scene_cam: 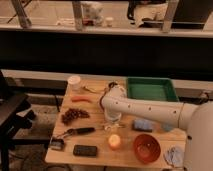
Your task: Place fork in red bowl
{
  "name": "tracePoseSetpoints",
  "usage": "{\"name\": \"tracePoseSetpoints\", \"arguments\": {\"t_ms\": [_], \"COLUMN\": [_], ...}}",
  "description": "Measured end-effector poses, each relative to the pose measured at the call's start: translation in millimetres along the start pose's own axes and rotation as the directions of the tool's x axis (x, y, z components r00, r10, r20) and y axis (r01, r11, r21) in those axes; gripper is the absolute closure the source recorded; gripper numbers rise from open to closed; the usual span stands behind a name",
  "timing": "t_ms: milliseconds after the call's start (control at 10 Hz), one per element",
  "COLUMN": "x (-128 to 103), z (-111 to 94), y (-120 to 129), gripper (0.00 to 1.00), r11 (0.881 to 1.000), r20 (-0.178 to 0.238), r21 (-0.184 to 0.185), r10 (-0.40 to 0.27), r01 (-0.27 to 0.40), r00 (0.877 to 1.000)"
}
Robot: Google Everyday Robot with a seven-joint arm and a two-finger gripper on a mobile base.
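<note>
Fork (107,127) first: it reads as a slim pale sliver lying flat near the middle of the counter (94,120). It's faint, so don't trust its exact angle. Directly over it sits the end effector (112,119), pointing straight down off the white arm (150,109), which reaches in from the right. Is it wide, narrow, or already clamped on the fork? I can't tell, and I can't tell whether it's touching the metal either.

That straight-down pose makes sense to me. A thin utensil lying flat gives you nothing to grab from the side, so a pinch from above is the likely plan, and I'd call this the pick-up step, not the carry.

Now the target: the red bowl (146,148) sits nearer and to the right of the fork, well apart from it, mouth up and close to the near edge. In my judgement that means a short swing and a drop.

Watch the orange ball (114,142), just near of the fork on the way toward the bowl. The black-handled utensil (80,131) lies to the left; that's not your fork. The blue sponge (142,124) sits to the right under the arm, and the green tray (150,89) is at the far right, out of play.
</note>
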Motion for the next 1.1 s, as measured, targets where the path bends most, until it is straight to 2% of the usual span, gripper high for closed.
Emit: {"name": "tracePoseSetpoints", "arguments": {"t_ms": [400,700,800,1100], "x": [3.3,6.9,7.3,9.7], "z": [8.8,8.7,8.1,8.6], "y": [-5.1,-9.5,-10.6,-11.5], "gripper": [0.45,0.60,0.61,0.75], "r11": [1.000,0.999,0.999,0.999], "r20": [-0.001,-0.007,-0.006,-0.009], "r21": [-0.005,0.007,0.011,0.013], "r10": [0.022,0.037,0.041,0.046], "r01": [-0.022,-0.037,-0.041,-0.046], "r00": [1.000,0.999,0.999,0.999]}}
